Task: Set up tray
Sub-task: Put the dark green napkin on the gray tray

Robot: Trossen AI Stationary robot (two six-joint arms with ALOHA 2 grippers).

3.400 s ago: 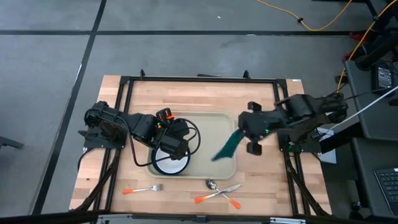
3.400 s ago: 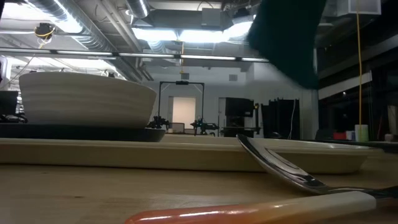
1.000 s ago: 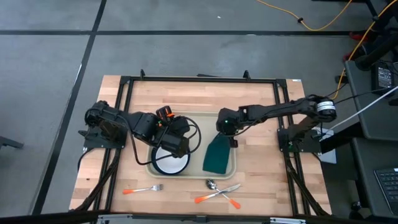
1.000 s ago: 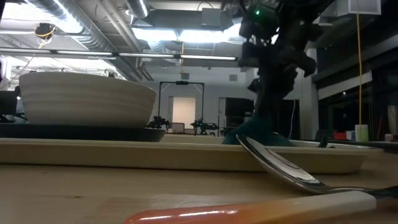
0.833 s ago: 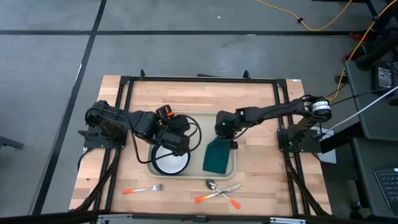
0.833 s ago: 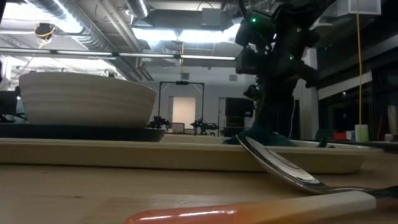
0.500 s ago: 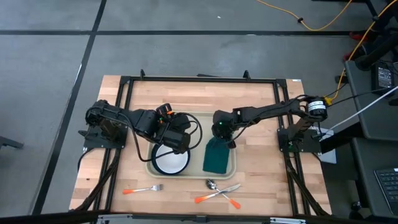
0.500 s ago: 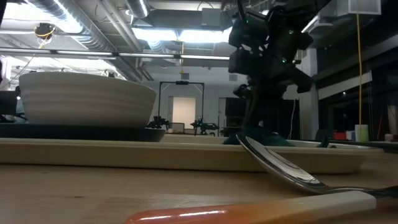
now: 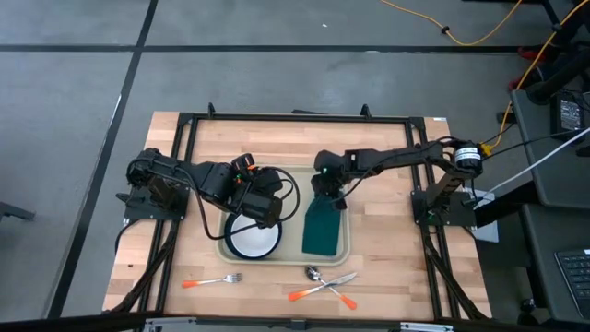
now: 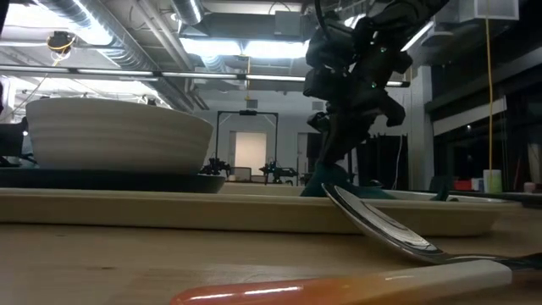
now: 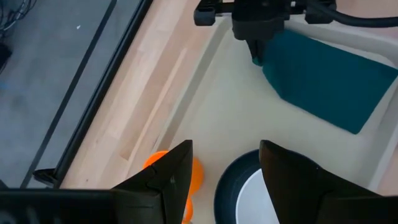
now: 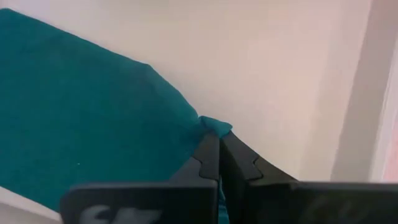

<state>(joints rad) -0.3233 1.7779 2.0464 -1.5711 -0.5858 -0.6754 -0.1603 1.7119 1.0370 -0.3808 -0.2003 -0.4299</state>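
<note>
The pale beige tray [image 9: 288, 181] lies mid-table. On it sit a dark plate [image 9: 253, 247] carrying a white bowl [image 10: 118, 134], and a dark green napkin [image 9: 323, 229] on its right part. My right gripper [image 9: 326, 192] is shut on the napkin at the napkin's far end, low over the tray. My left gripper [image 11: 224, 177] hangs open above the tray beside the plate's far rim [image 11: 239, 186] and holds nothing. In the low view the right gripper [image 10: 337, 144] stands over the napkin [image 10: 343, 185]. My right gripper pinches the napkin's far corner [image 12: 211, 124] between its two shut fingertips [image 12: 205, 152], coming from above and pointing down. That corner is bunched up at the tips. The remaining cloth [image 12: 81, 112] lies spread flat on the tray.
A fork [image 9: 210, 280], a spoon [image 9: 313, 273] and a knife [image 9: 323, 288], all with orange handles, lie on the wooden table near its near edge. The spoon [image 10: 381, 227] shows close in the low view. A black frame [image 9: 295, 117] rims the table.
My right gripper has moved a little toward the table's left edge, staying shut on the napkin's far corner. The napkin's near part has come down flat onto the tray while its far end followed the gripper.
</note>
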